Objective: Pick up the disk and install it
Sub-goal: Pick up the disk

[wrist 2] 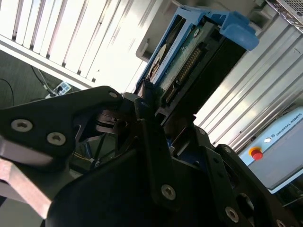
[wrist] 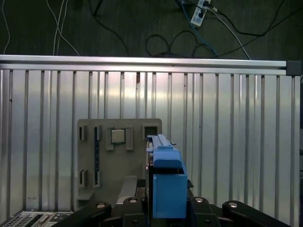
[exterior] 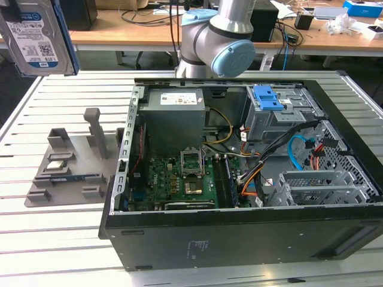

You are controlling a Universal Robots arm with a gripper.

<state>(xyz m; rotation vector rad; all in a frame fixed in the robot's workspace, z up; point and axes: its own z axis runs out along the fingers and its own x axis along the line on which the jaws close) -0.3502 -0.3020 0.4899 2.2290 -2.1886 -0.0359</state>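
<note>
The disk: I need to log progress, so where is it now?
The disk is raised at the exterior view's upper left, above the grey holder, outside the computer case; in both wrist views the gripper is shut on it.

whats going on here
The robot arm has its gripper shut on the disk and holds it in the air over the slatted table, near the grey parts holder at the exterior view's left. The open computer case lies beside the holder; the disk is not yet installed in it.
</note>
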